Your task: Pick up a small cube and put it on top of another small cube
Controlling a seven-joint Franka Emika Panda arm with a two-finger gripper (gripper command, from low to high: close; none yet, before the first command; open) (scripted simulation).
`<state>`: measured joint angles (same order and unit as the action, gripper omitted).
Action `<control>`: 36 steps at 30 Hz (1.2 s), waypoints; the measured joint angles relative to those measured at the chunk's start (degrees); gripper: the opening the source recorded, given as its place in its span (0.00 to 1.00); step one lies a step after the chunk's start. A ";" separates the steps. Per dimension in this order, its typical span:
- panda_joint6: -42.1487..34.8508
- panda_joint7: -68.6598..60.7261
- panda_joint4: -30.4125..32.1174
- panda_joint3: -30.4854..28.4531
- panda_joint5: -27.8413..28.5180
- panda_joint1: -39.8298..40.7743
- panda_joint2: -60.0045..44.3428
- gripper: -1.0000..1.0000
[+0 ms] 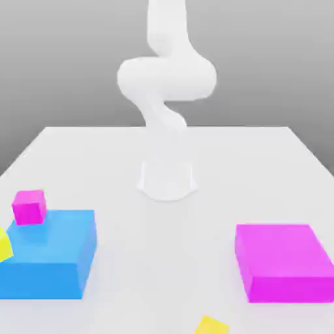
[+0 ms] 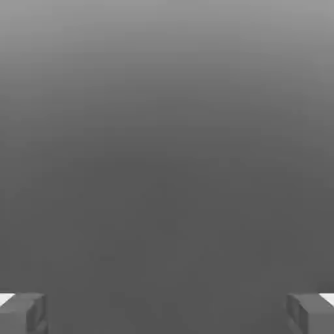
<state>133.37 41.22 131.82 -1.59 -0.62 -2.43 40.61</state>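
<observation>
Near yellow cube: nearest the camera, this small cube sits turned at an angle, cut by the exterior view's bottom edge; we see it outside the space between the jaws.
Other yellow cube: we find this second one beside or over the blue block, cut by the exterior view's left edge, also outside the jaws' gap. We cannot tell which yellow cube is to be lifted.
Blue block: big and low, outside the gap, on the worktop.
Small magenta cube: slightly tilted, it overlaps the blue block's far part; we cannot tell whether they touch. It too lies outside the jaws' gap.
Magenta block: big and flat, well apart from the blue one and outside the gap, towards the exterior view's right.
White arm: the exterior view gives us its base and links, rising past the top edge.
Jaws: the hand view gives us the gripper, its jaws wide apart, with plain grey between them.
</observation>
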 joint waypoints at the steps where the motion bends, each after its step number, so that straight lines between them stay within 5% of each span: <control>1: 0.66 -2.02 0.01 -0.67 -0.33 -1.01 -2.26 0.50; 19: 12.03 -37.38 0.26 -5.62 -7.89 -11.33 -39.83 0.50; 33: 24.91 -52.77 -1.01 -2.83 -4.85 -10.73 -68.15 0.50; 34: 26.11 -52.98 -1.34 -2.54 -5.08 -10.49 -69.72 0.00; 36: 26.10 -52.98 -1.34 -2.54 -5.08 -10.49 -69.72 0.00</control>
<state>159.47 -11.76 130.48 -4.14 -5.70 -12.92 -29.11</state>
